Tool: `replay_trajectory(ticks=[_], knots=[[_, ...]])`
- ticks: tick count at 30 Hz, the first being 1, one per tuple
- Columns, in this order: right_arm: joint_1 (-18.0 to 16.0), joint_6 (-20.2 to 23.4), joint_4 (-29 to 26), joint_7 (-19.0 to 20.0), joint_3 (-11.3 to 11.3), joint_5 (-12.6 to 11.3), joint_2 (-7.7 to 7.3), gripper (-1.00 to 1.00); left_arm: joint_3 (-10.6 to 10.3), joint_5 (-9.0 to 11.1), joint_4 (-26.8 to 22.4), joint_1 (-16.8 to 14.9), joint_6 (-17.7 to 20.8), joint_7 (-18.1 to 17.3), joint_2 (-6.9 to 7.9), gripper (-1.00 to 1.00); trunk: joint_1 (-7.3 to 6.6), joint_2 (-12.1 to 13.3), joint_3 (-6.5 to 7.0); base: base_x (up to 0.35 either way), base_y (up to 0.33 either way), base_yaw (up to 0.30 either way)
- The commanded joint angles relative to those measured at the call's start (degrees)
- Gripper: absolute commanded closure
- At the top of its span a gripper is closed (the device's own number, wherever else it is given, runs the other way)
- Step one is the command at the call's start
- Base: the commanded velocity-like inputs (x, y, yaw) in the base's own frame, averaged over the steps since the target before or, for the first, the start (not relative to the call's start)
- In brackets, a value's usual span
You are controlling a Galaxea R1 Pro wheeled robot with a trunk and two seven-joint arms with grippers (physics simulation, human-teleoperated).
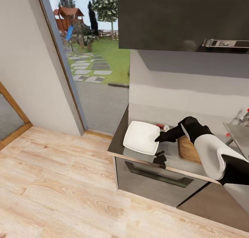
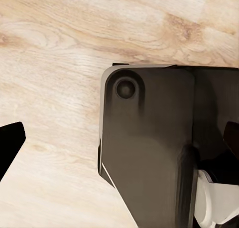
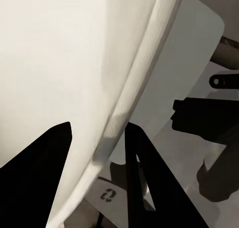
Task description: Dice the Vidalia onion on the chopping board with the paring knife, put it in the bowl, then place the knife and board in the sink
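Note:
The white squarish bowl (image 1: 140, 137) sits at the left end of the grey countertop (image 1: 166, 151). My right gripper (image 1: 158, 139) reaches it from the right and is shut on the bowl's right rim (image 3: 117, 123), one finger (image 3: 42, 173) inside and the other outside. The tan-brown chopping board (image 1: 187, 150) lies just right of the bowl, partly under my right forearm. A red thing shows behind the bowl's far corner. The steel sink (image 1: 238, 134) is at the right edge. The Vidalia onion is out of view. My left gripper (image 2: 119, 138) hangs open over the wooden floor.
A dark wall cabinet (image 1: 180, 18) hangs above the counter. An oven front (image 1: 155, 174) sits below the counter's edge. Left of the counter stands a tall glass window (image 1: 93, 58) onto a garden. Light wooden floor (image 1: 62, 189) spreads at the front left.

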Motion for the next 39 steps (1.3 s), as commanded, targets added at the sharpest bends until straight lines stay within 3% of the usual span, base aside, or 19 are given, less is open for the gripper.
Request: replay_trajectory(ticks=[1,24,39], knots=[[-0.03,-0.02,-0.06,0.38,-0.27,1.22,0.03,1.0,0.01,0.09,-0.06,0.01,-0.08,-0.05,0.0,-1.0,0.04,-0.1,-0.11,0.0,0.0,0.0],[-0.03,-0.05,-0.06,0.36,-0.27,1.24,0.03,1.0,0.01,0.13,-0.06,0.02,-0.08,-0.06,0.01,-1.0,0.04,-0.1,-0.14,0.071,-0.024,0.0],[-0.03,-0.02,-0.06,0.36,-0.23,1.21,0.11,1.0,0.01,0.07,-0.06,0.02,-0.08,-0.02,0.0,-1.0,0.04,-0.1,-1.36,0.0,0.0,0.0]])
